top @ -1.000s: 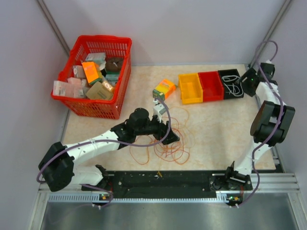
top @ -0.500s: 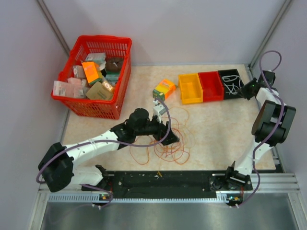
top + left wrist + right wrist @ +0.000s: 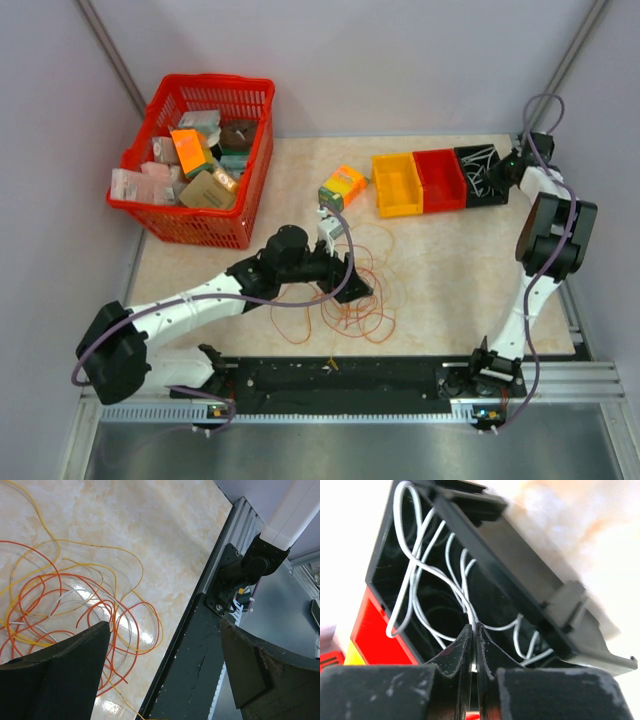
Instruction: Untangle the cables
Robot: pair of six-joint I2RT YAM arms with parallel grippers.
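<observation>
Cables (image 3: 352, 312) lie in a loose heap of orange-red, yellow and white loops on the marble-patterned surface (image 3: 450, 270), near the middle and toward the near edge. The left arm reaches in from the near left, and the left gripper (image 3: 165, 624) is above the heap with its fingers spread wide apart and nothing between them. In the left wrist view most of the loops lie left of that gap, some passing behind the left finger (image 3: 60, 670), while the black rail (image 3: 185, 665) at the near edge shows through the gap.

The right arm stretches to the far right corner, where three bins stand in a row: a yellow bin (image 3: 397, 185) on the left, a red bin (image 3: 440, 180) in the middle and a black bin (image 3: 520, 555) on the right. The right gripper (image 3: 473, 628) is at the black bin, its fingers pressed together on a white wire (image 3: 420, 566) that coils inside that bin (well apart from the heap).

Far left stands a red basket (image 3: 190, 225) packed with small boxes and packets. An orange carton (image 3: 345, 185) lies between it and the bins. The print on all of these is too small to read.
</observation>
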